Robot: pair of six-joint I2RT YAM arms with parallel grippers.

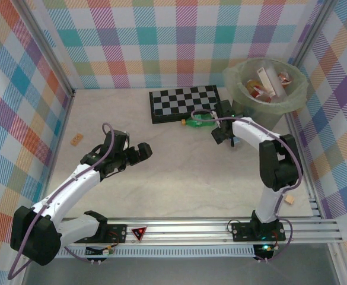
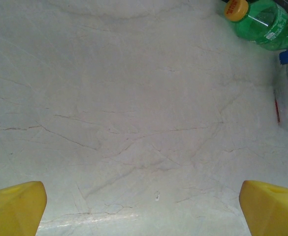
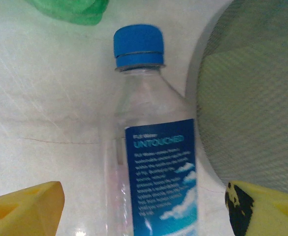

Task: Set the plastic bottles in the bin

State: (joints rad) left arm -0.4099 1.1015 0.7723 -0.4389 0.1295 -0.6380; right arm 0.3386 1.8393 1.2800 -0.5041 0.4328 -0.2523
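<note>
Right gripper [image 3: 144,196] apart astride clear blue-capped plastic bottle [image 3: 151,142] beside round grey-green bin [image 3: 247,98]: centre on body, close gently; left gripper [image 2: 144,206] apart, empty

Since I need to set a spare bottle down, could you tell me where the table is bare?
Bare: the middle of the table in front of the checkerboard, and the back-left corner beside it. Crowded: by the bin, where the green bottle, clear bottle and right fingers cluster.
</note>
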